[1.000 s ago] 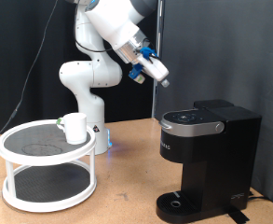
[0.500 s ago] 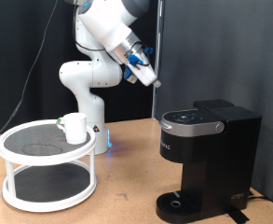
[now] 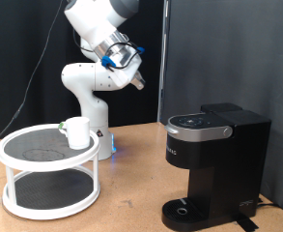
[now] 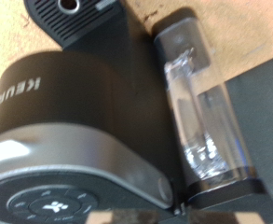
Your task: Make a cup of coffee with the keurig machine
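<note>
Gripper (image 3: 139, 83): raised high in the air, above and to the exterior view's left of the machine, touching nothing; its fingers are too small and blurred to show whether they are spread or closed, so I cannot tell.
Keurig machine (image 3: 211, 164): stands on the wooden table (image 3: 131, 208) at the exterior view's right, lid down; the wrist view looks down on its top and clear water tank (image 4: 203, 112).
Cup (image 3: 77, 132): white mug, upright on the top tier of the white two-tier stand (image 3: 46, 174), well apart from the machine.
Drip base (image 3: 184, 211): appears bare.
</note>
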Motion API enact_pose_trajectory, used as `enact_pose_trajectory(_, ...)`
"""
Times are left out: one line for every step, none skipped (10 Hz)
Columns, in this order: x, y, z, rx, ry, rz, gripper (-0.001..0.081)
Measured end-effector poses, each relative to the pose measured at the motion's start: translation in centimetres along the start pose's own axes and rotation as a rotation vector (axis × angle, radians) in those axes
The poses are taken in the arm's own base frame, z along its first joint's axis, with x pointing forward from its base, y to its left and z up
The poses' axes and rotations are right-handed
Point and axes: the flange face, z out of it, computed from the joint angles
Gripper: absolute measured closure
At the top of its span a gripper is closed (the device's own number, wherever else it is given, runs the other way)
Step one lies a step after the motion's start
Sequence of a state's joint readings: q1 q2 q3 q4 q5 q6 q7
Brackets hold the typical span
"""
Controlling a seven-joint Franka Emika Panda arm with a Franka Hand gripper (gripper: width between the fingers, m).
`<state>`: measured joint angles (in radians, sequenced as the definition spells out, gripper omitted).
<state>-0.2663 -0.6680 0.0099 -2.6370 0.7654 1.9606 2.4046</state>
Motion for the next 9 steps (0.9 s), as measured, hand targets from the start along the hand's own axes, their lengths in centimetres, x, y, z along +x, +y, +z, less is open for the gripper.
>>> enact_pose_trajectory(0.9, 0.1, -0.6, 0.001, -0.007, -0.008, 0.0806)
enact_pose_trajectory(0.9, 0.1, -0.5, 0.001, -0.005, -0.007, 0.0806)
enact_pose_trajectory(1.0, 0.0, -0.4, 0.008, 0.003, 0.017, 0.0806)
enact_pose_trajectory(1.2, -0.2, -0.2, 0.028, 0.017, 0.06, 0.0806)
enact_pose_trajectory(1.9, -0.7, -0.1, 0.051, 0.03, 0.102, 0.0806)
enact_pose_trajectory(2.9, -1.2, -0.3, 0.071, 0.031, 0.132, 0.0806)
enact_pose_trajectory(4.0, -1.8, -0.7, 0.096, 0.017, 0.152, 0.0806)
enact_pose_trajectory(5.1, -2.3, -1.1, 0.121, 0.007, 0.162, 0.0806)
enact_pose_trajectory(6.2, -2.7, -1.7, 0.141, 0.006, 0.16, 0.0806)
